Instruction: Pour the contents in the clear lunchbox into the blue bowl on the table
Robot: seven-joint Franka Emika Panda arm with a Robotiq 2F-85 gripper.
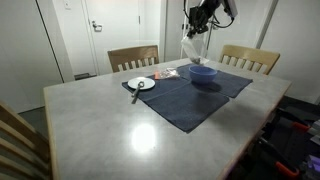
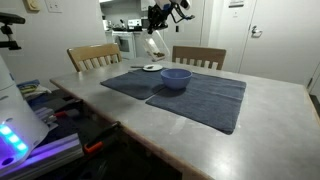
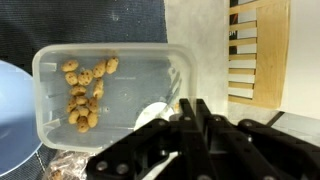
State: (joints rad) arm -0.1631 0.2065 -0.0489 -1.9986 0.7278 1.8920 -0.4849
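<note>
My gripper (image 1: 200,20) is shut on the rim of the clear lunchbox (image 1: 190,48) and holds it tilted in the air above the far side of the table (image 1: 130,135). In the wrist view the fingers (image 3: 188,103) clamp the lunchbox (image 3: 130,75) at its edge. Several small brown pieces (image 3: 85,95) lie toward one end inside it. The blue bowl (image 1: 203,73) stands on the dark blue mat just below and beside the lunchbox. It also shows in an exterior view (image 2: 176,78) and at the left edge of the wrist view (image 3: 12,120).
A white plate (image 1: 141,84) with a dark utensil sits at the mat's (image 1: 185,100) edge. A small packet (image 1: 166,72) lies near the bowl. Two wooden chairs (image 1: 133,57) (image 1: 250,58) stand behind the table.
</note>
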